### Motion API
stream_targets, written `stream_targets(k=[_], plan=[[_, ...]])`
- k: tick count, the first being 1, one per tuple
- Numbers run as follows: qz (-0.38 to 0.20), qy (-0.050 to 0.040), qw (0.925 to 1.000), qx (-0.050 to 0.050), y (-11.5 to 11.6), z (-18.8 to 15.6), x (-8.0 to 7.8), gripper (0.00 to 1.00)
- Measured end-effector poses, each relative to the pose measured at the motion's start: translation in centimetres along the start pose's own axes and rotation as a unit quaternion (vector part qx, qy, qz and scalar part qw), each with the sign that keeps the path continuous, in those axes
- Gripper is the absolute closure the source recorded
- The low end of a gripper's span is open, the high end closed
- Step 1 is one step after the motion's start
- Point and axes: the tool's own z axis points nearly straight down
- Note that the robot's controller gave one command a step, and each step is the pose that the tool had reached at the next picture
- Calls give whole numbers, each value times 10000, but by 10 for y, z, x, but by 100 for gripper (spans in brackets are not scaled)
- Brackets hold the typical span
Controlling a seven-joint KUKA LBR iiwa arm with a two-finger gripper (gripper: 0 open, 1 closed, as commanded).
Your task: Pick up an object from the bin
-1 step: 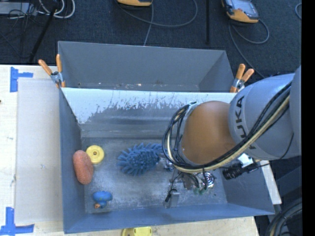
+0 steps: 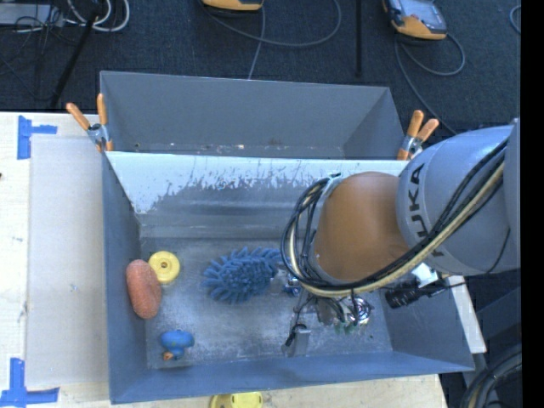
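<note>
Camera view: spiky blue toy point(image 2: 242, 275) in bin point(image 2: 246, 134)

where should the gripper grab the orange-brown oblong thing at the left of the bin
Grip the orange-brown oblong thing across its narrow middle, coming straight down. It lies flat, long axis running near-to-far in the bin, so the short width is likely the easiest span. Keep to the middle or lower half: the yellow round thing sits close by its upper right end.
</note>
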Motion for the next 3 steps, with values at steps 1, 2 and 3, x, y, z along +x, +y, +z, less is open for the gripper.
stream_targets(k=[1,2,3], plan=[[-142,12,9999,6,23,-52,-48,0],[-217,-92,9997,-10,32,-41,-55,0],[120,-11,9999,-2,39,4,-82,0]])
